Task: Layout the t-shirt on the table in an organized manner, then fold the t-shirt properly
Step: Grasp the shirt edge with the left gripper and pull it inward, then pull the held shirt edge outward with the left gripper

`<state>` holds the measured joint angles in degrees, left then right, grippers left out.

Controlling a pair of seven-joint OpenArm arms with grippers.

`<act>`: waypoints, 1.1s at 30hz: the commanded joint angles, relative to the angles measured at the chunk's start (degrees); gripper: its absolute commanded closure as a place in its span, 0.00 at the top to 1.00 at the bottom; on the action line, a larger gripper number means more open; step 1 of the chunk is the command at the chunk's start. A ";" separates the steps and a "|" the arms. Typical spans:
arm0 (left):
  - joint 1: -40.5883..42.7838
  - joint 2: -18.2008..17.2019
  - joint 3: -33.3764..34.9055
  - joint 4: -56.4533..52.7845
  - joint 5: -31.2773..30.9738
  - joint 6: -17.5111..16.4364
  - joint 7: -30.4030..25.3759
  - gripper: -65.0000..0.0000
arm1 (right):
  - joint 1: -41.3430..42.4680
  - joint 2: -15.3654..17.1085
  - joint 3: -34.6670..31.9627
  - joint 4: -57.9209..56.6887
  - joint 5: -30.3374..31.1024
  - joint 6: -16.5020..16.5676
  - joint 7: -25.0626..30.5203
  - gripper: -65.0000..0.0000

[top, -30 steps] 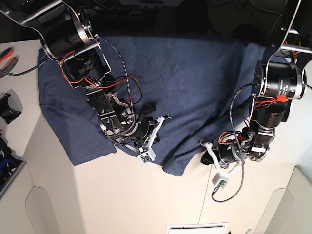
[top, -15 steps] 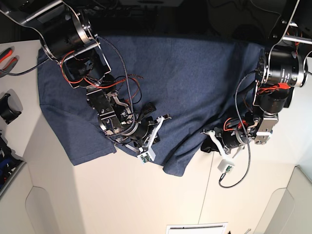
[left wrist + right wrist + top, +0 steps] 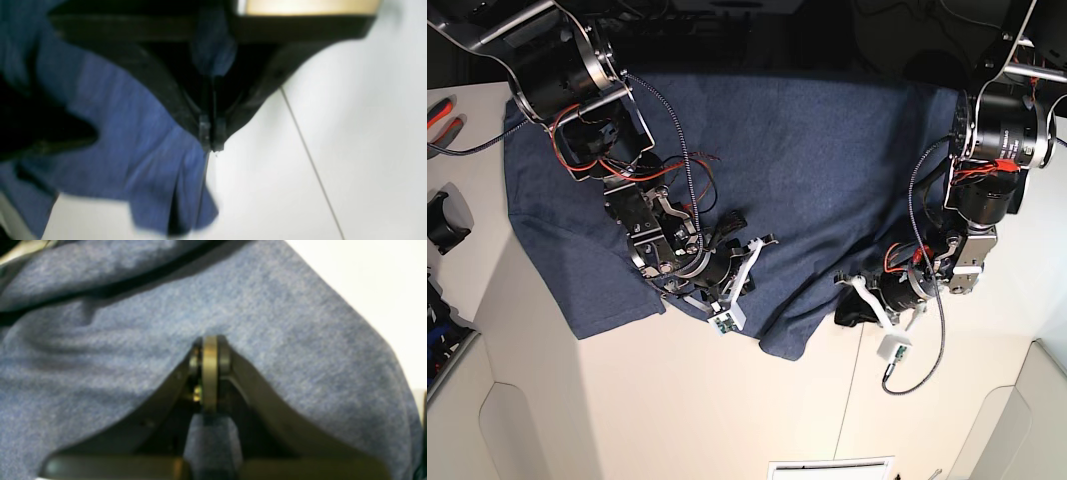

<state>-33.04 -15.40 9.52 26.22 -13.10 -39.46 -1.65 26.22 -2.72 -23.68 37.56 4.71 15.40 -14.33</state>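
A heathered slate-blue short-sleeved cotton t-shirt (image 3: 777, 190) lies spread, wrinkled, across the far half of the broad white bench (image 3: 677, 400), its lower hem running in an uneven line toward the camera and one corner drooping to a point near the bench's middle. No white lettering shows on the upturned side.

The right gripper (image 3: 739, 268), on the base view's left, rests on the fabric near the shirt's lower hem, its black fingers pressed together. The right wrist view shows its tips (image 3: 209, 350) closed tight with flat blue cloth showing beneath through the gap between the fingers nearer the camera, the shirt lying in soft ridges on the left and nearly smooth on the right.

The left gripper (image 3: 852, 300), on the base view's right, sits at the shirt's hem, just at the edge where cloth meets bare bench. In the blurred left wrist view its fingers meet at the tip (image 3: 210, 138), pinching a strip of the blue fabric that hangs in pleats below, with a thin dark seam line (image 3: 310, 160) crossing the white surface beside it.

A black holder (image 3: 445, 222) and red-handled pliers (image 3: 442, 115) lie at the bench's far left edge.
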 commanded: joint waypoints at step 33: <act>-4.09 5.90 17.57 -0.68 11.21 19.69 -9.73 0.35 | -8.79 0.74 -0.09 -0.37 -10.75 8.90 -6.91 0.00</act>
<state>-35.24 -9.32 27.20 24.84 -1.43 -20.10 -10.11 19.79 -2.55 -23.27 38.41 -2.17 22.96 -9.58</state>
